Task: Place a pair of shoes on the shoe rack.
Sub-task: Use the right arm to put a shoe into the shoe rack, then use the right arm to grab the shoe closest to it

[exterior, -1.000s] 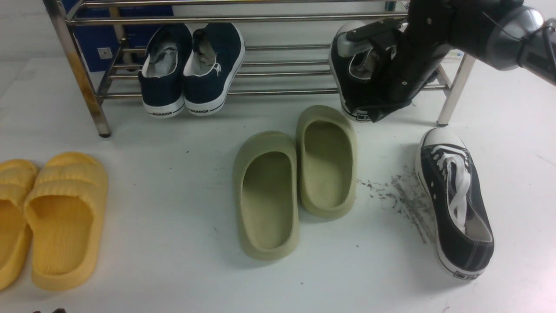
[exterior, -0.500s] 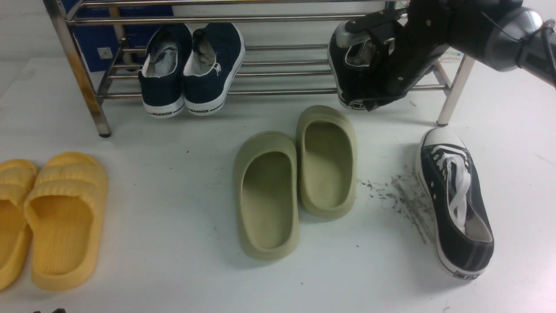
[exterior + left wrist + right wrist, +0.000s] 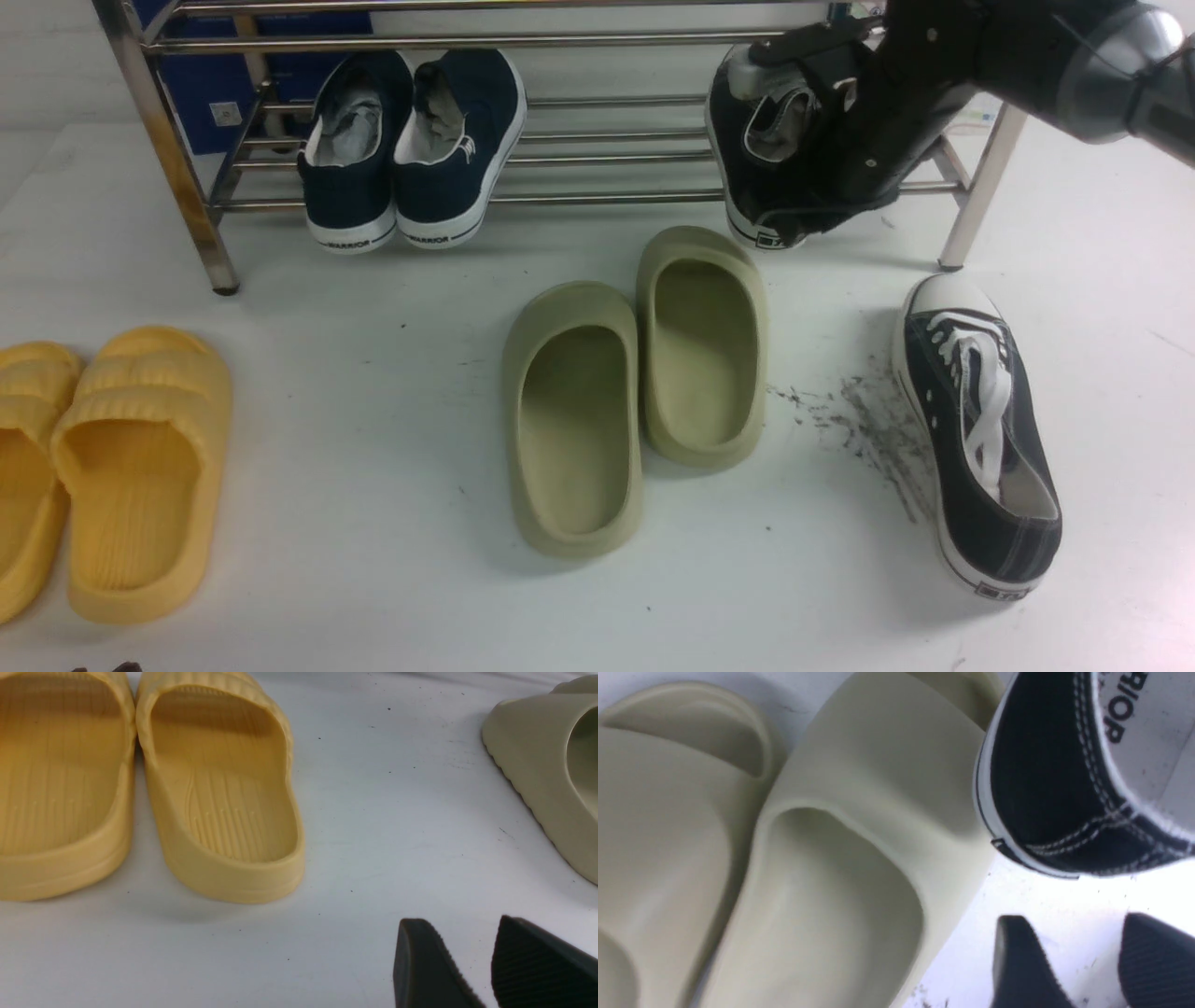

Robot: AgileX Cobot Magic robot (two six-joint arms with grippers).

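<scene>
Resting one sneaker (image 3: 738, 168) tilted on the rack (image 3: 607, 197), heel past the front tube, risked a slide-off if clipped on retreat. Showed right gripper (image 3: 1071, 924) parted, empty, beside that heel; left gripper (image 3: 460, 924) parted too, idle. Had yet to fetch the other sneaker (image 3: 976, 439) from the floor (image 3: 373, 420) by the rack.

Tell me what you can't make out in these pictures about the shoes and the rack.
1. Front view: the right arm hides much of the black sneaker at the shoe rack, so whether it rests on the tubes is unclear.
2. Front view: the top edge cuts off the rack's upper shelves.
3. Front view: the left edge cuts off the outer yellow slide.
</scene>
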